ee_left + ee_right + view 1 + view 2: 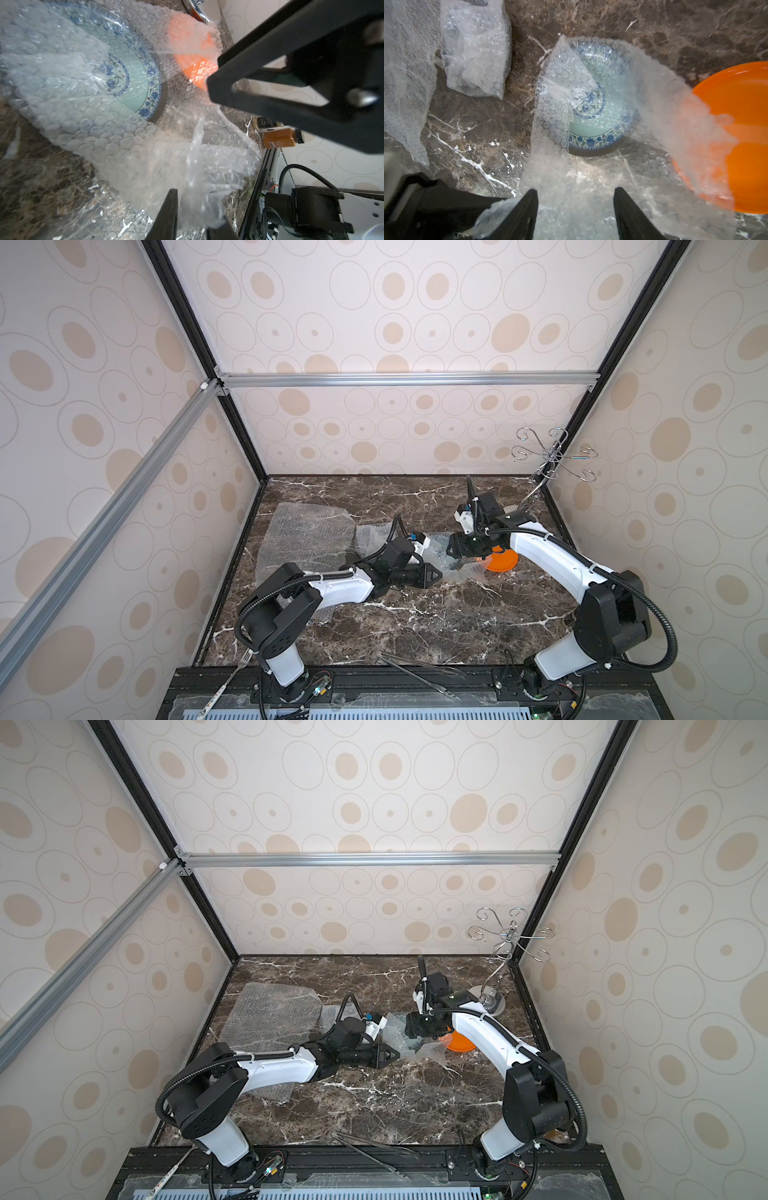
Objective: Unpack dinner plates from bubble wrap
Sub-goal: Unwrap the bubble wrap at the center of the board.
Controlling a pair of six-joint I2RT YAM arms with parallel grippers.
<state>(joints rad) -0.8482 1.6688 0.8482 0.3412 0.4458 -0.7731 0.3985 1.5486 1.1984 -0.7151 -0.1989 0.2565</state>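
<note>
As both arms met mid-table [415,635], the pale plate [583,128] lay flat on the marble, blue-flowered rim up, half covered by wrap [562,87]. A flap of wrap was folded over one side of the plate, and the rim was bare on the other side. The sheet seemed to run under the plate too and spread out toward the right gripper [575,189].

Right gripper: jaws wide apart, released, over that spread wrap with nothing pinched. Left gripper [194,207]: jaws parted a little with a wrap corner in the gap, not clamped on it. In both top views the two grippers pointed at each other, tips close but apart.

Orange plate [505,562] lay just beside the pale plate on the right arm's side, unwrapped. The same wrap overlapped one edge, and the right arm partly hid it in the top views.

Second sheet [305,531] lay flat at far left, well apart from the plates. A small bundle [475,52] of wrap sat between that sheet and the pale plate. Something dark was inside; couldn't tell what.

Wire stand [492,1003] stood in the far-right corner. Two bottles [278,140] sat by the table edge near the right arm's base.
</note>
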